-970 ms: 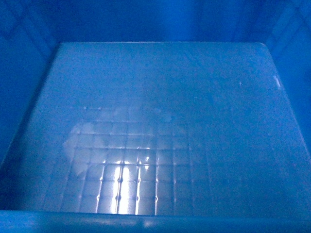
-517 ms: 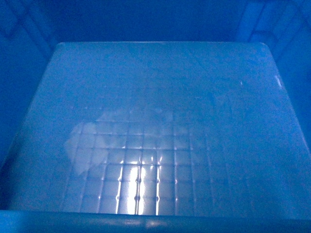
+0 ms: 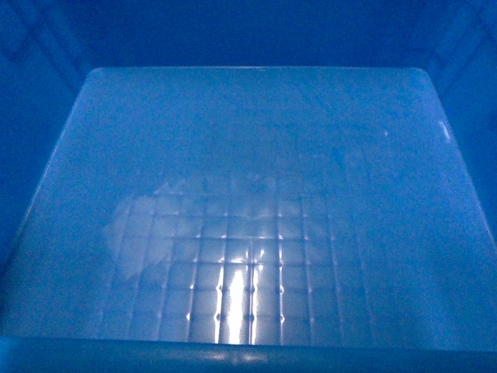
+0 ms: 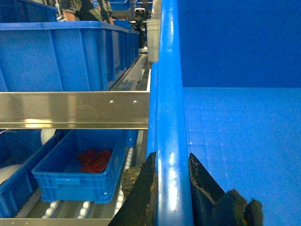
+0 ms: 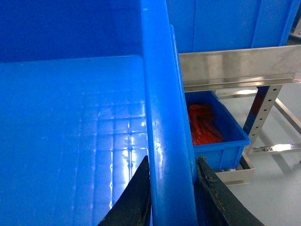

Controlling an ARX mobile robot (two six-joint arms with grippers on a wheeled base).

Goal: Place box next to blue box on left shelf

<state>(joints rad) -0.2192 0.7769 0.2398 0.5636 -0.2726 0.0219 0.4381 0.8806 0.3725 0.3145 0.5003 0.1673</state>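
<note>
Nearest of all, both black pincers are clamped on the thick rims of the large bright blue open-top plastic crate (image 3: 248, 194). The left gripper (image 4: 171, 181) has one finger outside and one inside the crate's left rim, pressed against it. The right gripper (image 5: 171, 188) pinches the right rim the same way. The crate is carried between the two arms, close under the head camera, so that its pale floor with a faint square grid and a bright glare patch fills that whole view.

Just past the crate's left side, a horizontal shiny steel rail (image 4: 75, 109) crosses the rack. Below it sits a small blue plastic bin (image 4: 77, 176) holding something red, resting on rows of small white rollers (image 4: 66, 209). Above the rail stands another large blue crate (image 4: 61, 56), with more of the same behind it. Far back, part of a person in dark clothing (image 4: 80, 9) shows.

On the right side, a second steel rail (image 5: 240, 66) runs above a small blue bin with red contents (image 5: 216, 136), beside a perforated metal upright (image 5: 261, 110) on a grey floor (image 5: 277, 188).
</note>
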